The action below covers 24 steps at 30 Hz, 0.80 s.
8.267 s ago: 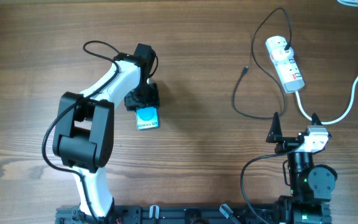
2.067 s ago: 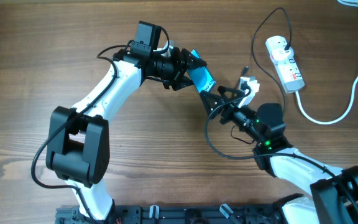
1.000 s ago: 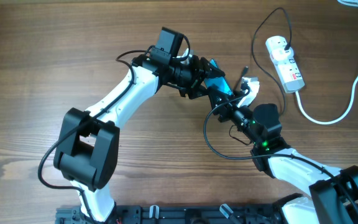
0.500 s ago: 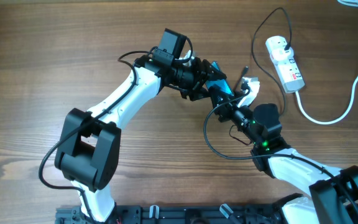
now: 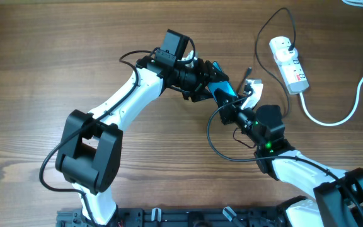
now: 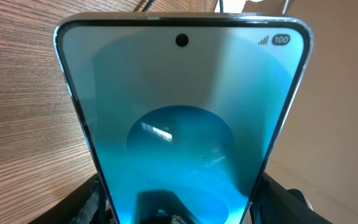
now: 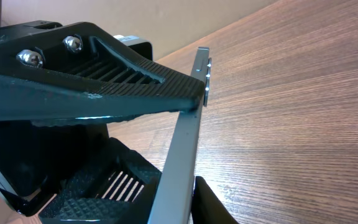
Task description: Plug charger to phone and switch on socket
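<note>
wooden table [image 5: 43,50]; left gripper [image 5: 210,81] clamps phone [image 6: 179,124], cannot tell for right gripper [image 5: 230,104].

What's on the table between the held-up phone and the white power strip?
The charger's thin black cable, its plug tip lying loose on the wood, seen in the overhead view.

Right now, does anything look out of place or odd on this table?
Yes. The phone is off the table, tilted, held by the left gripper with the right gripper straddling its edge, while the plug tip of the charger lies loose near the socket, held by neither.
</note>
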Motion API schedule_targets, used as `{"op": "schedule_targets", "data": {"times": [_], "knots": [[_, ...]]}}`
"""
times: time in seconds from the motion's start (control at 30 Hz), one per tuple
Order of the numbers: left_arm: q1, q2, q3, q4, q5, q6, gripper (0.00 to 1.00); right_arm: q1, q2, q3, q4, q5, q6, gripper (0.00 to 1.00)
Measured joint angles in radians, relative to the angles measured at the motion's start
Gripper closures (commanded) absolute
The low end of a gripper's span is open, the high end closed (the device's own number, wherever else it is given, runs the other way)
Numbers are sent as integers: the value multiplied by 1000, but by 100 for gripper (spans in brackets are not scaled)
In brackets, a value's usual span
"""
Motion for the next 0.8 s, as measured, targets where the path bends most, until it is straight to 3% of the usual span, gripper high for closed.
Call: {"op": "schedule_targets", "data": {"times": [0.37,0.47,0.6,0.8], "knots": [[1,-6,3,1,0,0,43,-3,6,-2,27,17,24,89],[1,-10,4,2,0,0,34,-3,7,-2,36,22,63,91],[0,-11,5,3,12,3,14,-3,10,-2,56,12,156,92],[-17,-11,6,11,38,7,0,0,10,-2,71,-16,324,95]]}}
